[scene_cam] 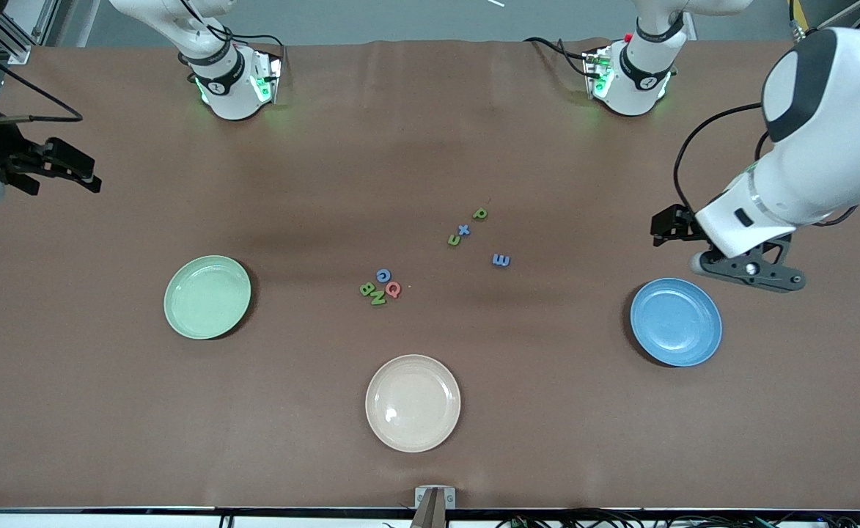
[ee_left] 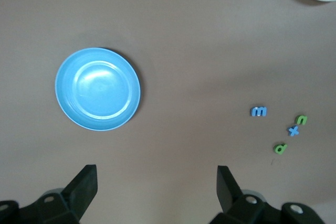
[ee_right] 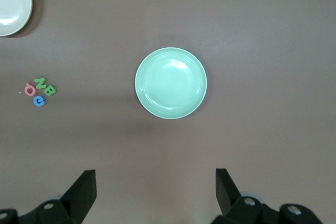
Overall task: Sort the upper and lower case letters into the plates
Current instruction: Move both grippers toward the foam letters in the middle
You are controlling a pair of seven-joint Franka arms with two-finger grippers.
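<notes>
Nearest you sits the cream plate [scene_cam: 413, 402], a decoy at six o'clock on the table [scene_cam: 107, 425]; keep letters out of it. Up from it, dead centre, you've got the capitals bunched tight: green B [scene_cam: 365, 290], green N [scene_cam: 377, 298], blue G [scene_cam: 383, 275] and red Q [scene_cam: 393, 290], all touching or nearly so. Out toward one o'clock from them lie the small letters: green p [scene_cam: 479, 213], blue x [scene_cam: 463, 230], green u [scene_cam: 454, 240], and blue m [scene_cam: 501, 259] sitting a little apart.

Mint plate [scene_cam: 207, 296] waits at nine o'clock, blue plate [scene_cam: 676, 321] at three, both bare. Nothing sorted yet.

Your left hand [ee_left: 156, 182] hangs over the table just beside the blue plate, fingers spread wide, gripping nothing. Your right hand [ee_right: 155, 184] hovers out past the mint plate at the right arm's end, fingers likewise wide apart and empty.

Watch that capital cluster, I'd say: pieces so small and packed together mean a descending finger could nudge a neighbour or pinch two at once. Same risk with x and u, which touch. Start on the lone m.
</notes>
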